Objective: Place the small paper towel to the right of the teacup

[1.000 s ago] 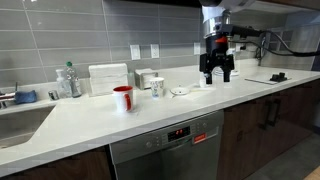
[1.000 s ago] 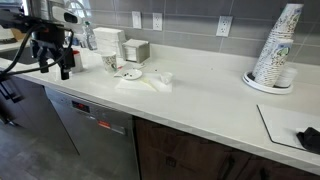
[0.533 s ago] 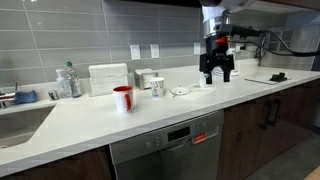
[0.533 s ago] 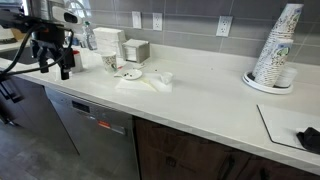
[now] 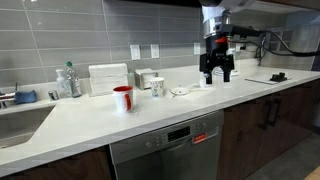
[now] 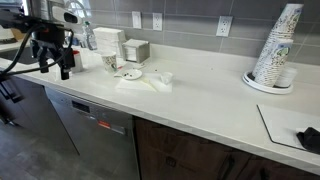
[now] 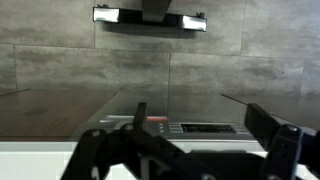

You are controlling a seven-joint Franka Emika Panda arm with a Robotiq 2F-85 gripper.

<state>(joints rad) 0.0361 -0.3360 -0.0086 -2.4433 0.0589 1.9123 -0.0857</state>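
Note:
The teacup stands upright on the white counter. The small paper towel lies crumpled on the counter close beside it, on the side away from the red mug. My gripper hangs fingers-down, open and empty, apart from both and above counter height. In the wrist view the open jaws frame only the dishwasher's control panel and the tiled floor. Cup and towel are out of that view.
A flat white sheet lies past the scrap. White boxes stand against the wall. A bottle stands by the sink. A stack of paper cups and a dark object sit further along. The dishwasher is below.

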